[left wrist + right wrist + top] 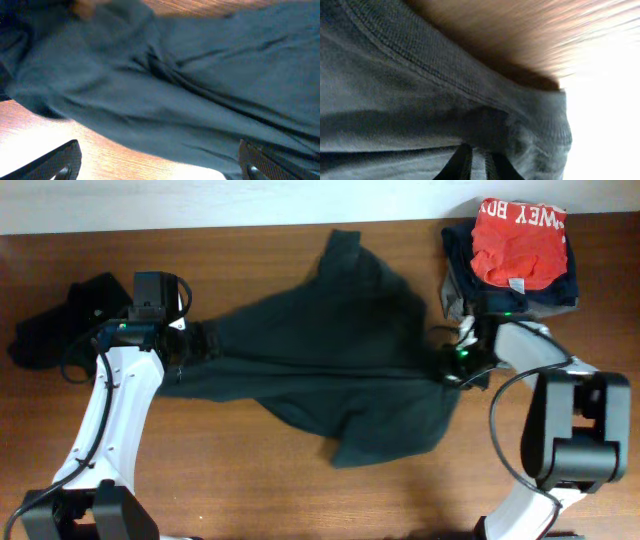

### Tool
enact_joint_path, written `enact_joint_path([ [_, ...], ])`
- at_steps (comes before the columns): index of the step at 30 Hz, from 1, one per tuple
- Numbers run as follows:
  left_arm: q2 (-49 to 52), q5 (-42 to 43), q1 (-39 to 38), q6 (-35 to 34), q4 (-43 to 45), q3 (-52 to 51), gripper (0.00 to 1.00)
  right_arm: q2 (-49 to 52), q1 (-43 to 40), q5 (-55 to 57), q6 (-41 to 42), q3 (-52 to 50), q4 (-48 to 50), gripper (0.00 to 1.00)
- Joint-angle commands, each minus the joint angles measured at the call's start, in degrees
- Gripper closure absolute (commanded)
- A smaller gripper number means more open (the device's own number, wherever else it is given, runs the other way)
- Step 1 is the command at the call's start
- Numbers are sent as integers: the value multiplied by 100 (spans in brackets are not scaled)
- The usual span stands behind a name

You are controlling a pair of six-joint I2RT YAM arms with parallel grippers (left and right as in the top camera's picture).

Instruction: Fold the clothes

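1. Overhead: dark green T-shirt sprawls mid-frame on the table, rumpled and unfolded; black garment waits upper left, folded stack upper right.
2. I see the right gripper at its right edge, pinched nearly closed on the hem, pulling it along.
3. At the left edge the left gripper gapes wide, clamping nothing; I'd guess it's lining up a grab.

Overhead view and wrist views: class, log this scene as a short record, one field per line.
shirt: dark green, spread rumpled, centre
left claw: open, at shirt's left edge
right claw: shut on shirt's right edge
black cloth: bunched, far left
stack: folded, red on top, back right
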Motion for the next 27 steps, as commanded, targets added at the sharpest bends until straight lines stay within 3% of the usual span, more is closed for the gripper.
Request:
enact_joint_path([
  [1, 15, 81, -37, 90, -7, -20, 1, 229, -227, 411, -74, 247, -55, 84],
  [3, 15, 109, -37, 94, -28, -20, 1, 229, -236, 232, -197, 566, -328, 84],
  [7, 15, 278, -72, 208, -188, -20, 2, 181, -101, 57, -509, 1327, -1062, 59],
  [11, 15, 520, -321, 1182, -376, -46, 3, 136, 142, 66, -859, 2105, -1829, 41],
  [18, 122, 385, -717, 2767, 85, -560, 8, 138, 463, 90, -1034, 2376, -2055, 36],
  [21, 393, 254, -721, 2942, 487, -723, 7, 138, 525, 94, -1115, 2376, -2052, 35],
  [27, 1062, 264, -745, 2946, 597, -737, 19, 138, 525, 238, -1113, 2376, -2059, 34],
])
